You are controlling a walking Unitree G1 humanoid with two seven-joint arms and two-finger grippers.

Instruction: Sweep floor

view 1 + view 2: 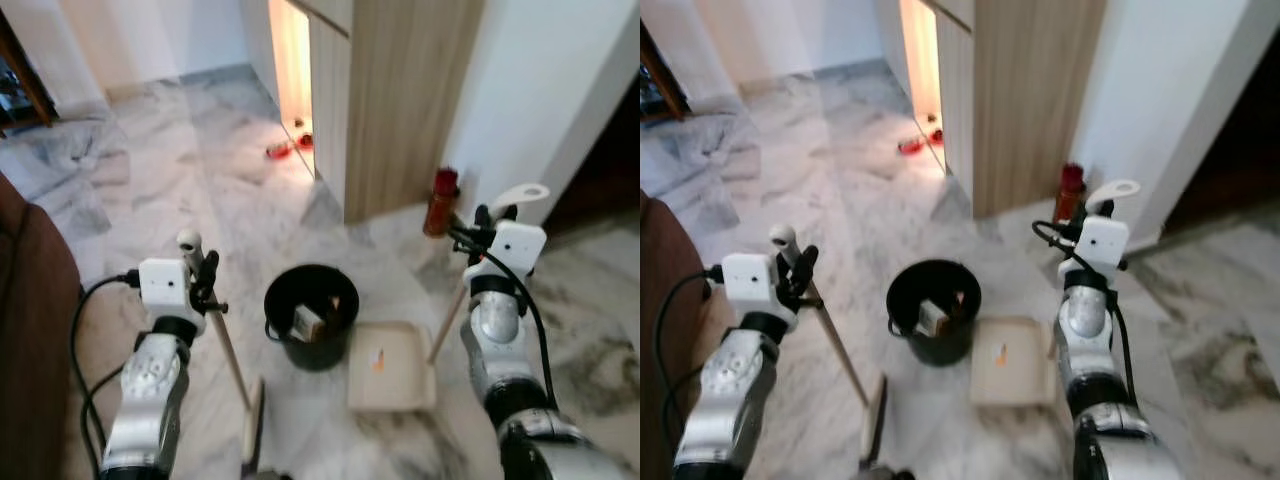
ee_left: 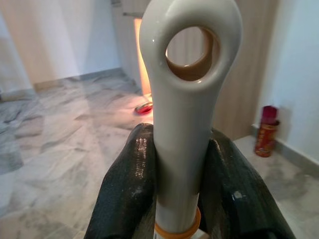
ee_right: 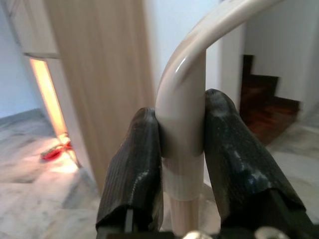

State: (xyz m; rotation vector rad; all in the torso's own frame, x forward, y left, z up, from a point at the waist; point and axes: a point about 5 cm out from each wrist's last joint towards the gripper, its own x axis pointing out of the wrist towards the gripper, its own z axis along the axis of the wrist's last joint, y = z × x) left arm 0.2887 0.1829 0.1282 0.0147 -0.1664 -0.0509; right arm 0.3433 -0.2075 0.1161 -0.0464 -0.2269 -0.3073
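Both arms raised: left tool point(image 2: 182, 189) clamps the broom handle point(image 1: 228, 352), right tool point(image 3: 182, 164) the dustpan handle point(image 1: 449, 318).

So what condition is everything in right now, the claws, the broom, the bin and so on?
Left claw: shut on the cream broom handle, broom leaning, head on the floor.
Right claw: shut on the cream dustpan handle.
Beige flat dustpan: resting on the marble floor, a small orange scrap inside.
Black round bin: upright, open, some rubbish inside.
Red-topped can: standing upright by the wall.
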